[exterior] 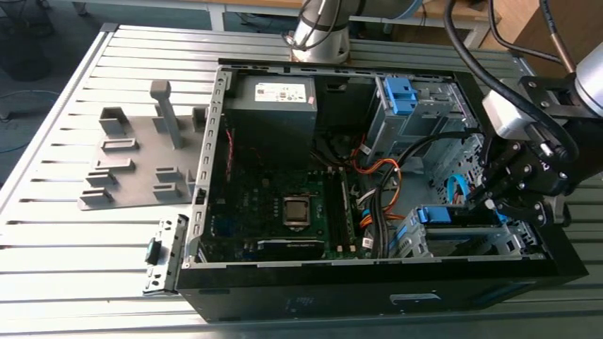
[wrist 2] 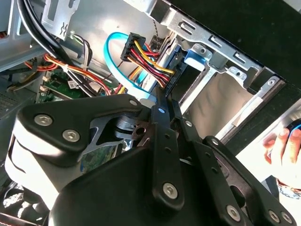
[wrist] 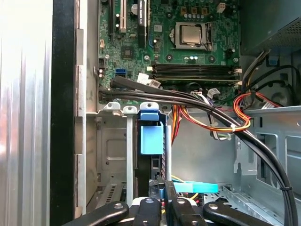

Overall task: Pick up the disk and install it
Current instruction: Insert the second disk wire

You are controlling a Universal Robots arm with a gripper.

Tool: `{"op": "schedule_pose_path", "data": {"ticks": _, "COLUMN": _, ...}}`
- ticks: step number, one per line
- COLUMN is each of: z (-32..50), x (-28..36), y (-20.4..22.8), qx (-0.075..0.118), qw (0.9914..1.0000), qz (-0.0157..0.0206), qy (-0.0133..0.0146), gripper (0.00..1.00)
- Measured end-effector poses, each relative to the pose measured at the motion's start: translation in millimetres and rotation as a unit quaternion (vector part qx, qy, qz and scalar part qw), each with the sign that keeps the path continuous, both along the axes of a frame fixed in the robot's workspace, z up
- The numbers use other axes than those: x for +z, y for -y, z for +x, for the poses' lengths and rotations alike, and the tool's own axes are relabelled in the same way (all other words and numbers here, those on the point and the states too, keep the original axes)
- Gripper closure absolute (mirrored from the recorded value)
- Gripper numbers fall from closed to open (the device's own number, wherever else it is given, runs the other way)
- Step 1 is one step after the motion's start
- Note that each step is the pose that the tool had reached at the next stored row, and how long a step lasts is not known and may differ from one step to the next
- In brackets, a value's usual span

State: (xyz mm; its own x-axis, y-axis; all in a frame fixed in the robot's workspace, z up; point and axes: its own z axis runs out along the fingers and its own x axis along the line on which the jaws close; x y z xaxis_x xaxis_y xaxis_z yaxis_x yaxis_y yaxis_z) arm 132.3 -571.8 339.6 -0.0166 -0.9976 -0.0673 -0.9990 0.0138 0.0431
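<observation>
Black gripper [wrist: 163,187] – fingers pinched together – sits right at the blue-framed silver-grey metal disk [wrist: 151,136], standing edgewise in the silver metal cage [wrist: 110,150].

text: none legible | white label [exterior: 282,90] on grey boxy metal power supply [exterior: 275,113]: print too small to read

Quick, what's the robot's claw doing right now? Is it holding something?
Gripper: looks shut on the near edge of the disk, which stands on edge in the silver drive cage.
</observation>
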Motion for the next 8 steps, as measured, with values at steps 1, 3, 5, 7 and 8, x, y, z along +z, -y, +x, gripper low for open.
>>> {"op": "schedule_pose_path", "data": {"ticks": 1, "z": 0.0, "x": -0.8, "y": 0.1, "qx": 0.0, "qw": 1.0, "qz": 0.0, "qy": 0.0, "gripper": 0.84}}
{"op": "schedule_pose_path", "data": {"ticks": 3, "z": 0.1, "x": -2.9, "y": 0.0, "qx": 0.0, "qw": 1.0, "qz": 0.0003, "qy": -0.0001, "gripper": 0.84}}
{"op": "schedule_pose_path", "data": {"ticks": 5, "z": 0.2, "x": -4.7, "y": 0.0, "qx": 0.0, "qw": 1.0, "qz": 0.0008, "qy": -0.0001, "gripper": 0.84}}
{"op": "schedule_pose_path", "data": {"ticks": 7, "z": 0.2, "x": -6.4, "y": 0.0, "qx": 0.0, "qw": 1.0, "qz": 0.0021, "qy": -0.0001, "gripper": 0.84}}
{"op": "schedule_pose_path", "data": {"ticks": 8, "z": 0.2, "x": -6.7, "y": 0.1, "qx": 0.0, "qw": 1.0, "qz": 0.0025, "qy": -0.0001, "gripper": 0.84}}
